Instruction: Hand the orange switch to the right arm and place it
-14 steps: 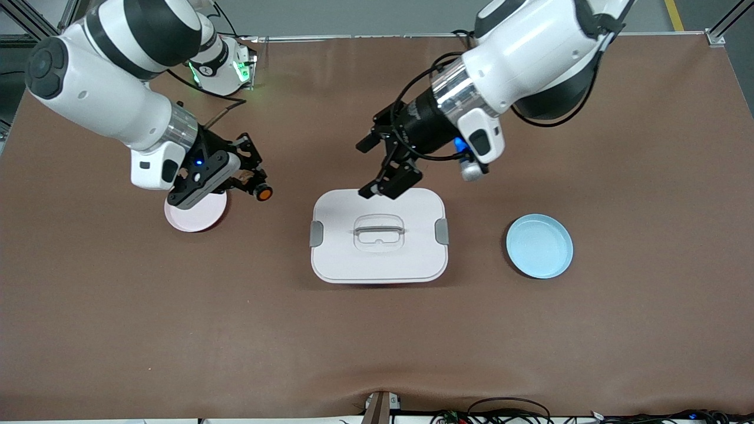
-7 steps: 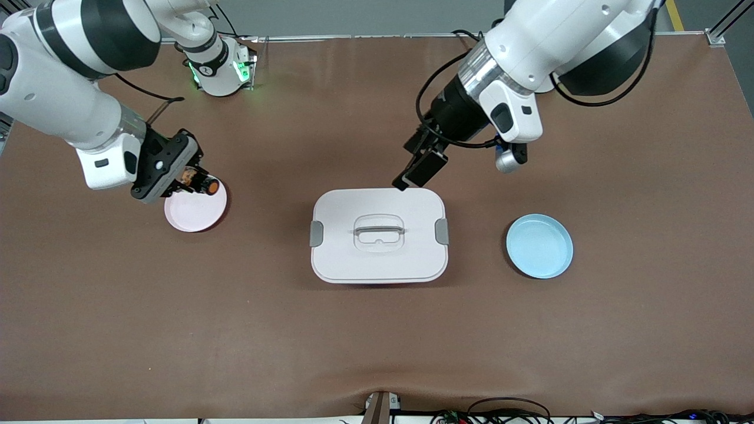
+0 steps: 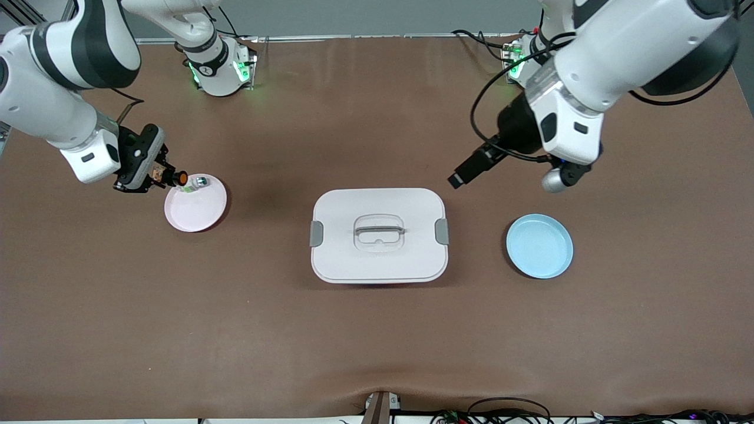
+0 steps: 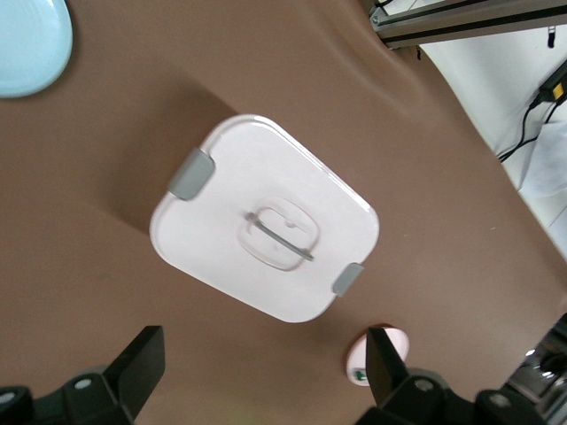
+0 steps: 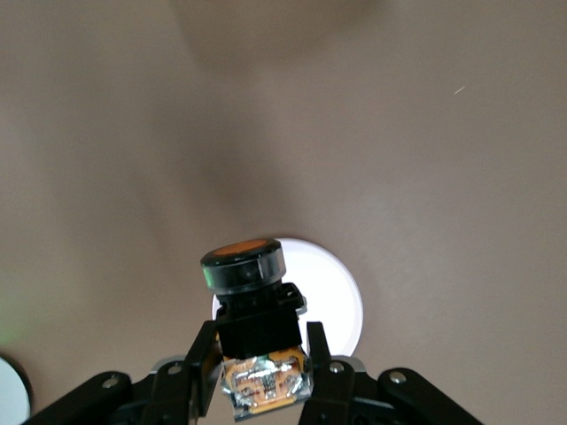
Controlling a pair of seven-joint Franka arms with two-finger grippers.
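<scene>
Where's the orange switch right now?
The orange switch is held in the right gripper, up over the rim of the pink plate at the right arm's end of the table.

You're looking at a wide table [image 3: 377, 341] covered in a matte brown sheet that fills nearly the whole frame. Along the top edge a thin strip of grey floor [image 3: 353, 15] shows, with silver aluminium frame rails [image 3: 721, 26] in the upper corners. Dark cables [image 3: 506, 409] trail along the bottom edge. Light falls evenly, with soft shadows.
</scene>
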